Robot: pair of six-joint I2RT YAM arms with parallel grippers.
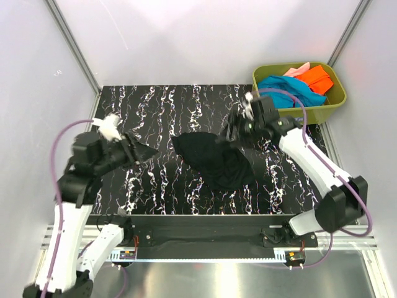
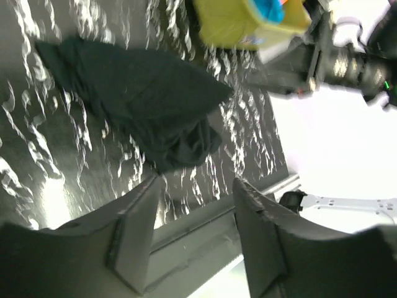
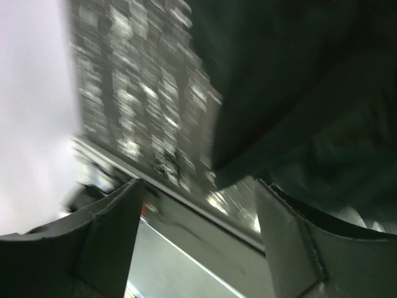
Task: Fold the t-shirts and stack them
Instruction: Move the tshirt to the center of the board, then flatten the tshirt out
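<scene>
black shirt (image 1: 214, 162): crumpled mid-table, ready to fold
left gripper (image 2: 197, 185): jaws apart, empty
right gripper (image 3: 197, 186): jaws apart, empty, at shirt edge

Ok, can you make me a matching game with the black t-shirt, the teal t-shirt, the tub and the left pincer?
Things:
1. black t-shirt
2. teal t-shirt
3. tub
4. left pincer

Clues:
A. lying in the tub
B. olive green
C. crumpled in the middle of the table
D. open, holding nothing

Pairs: 1-C, 2-A, 3-B, 4-D
</scene>
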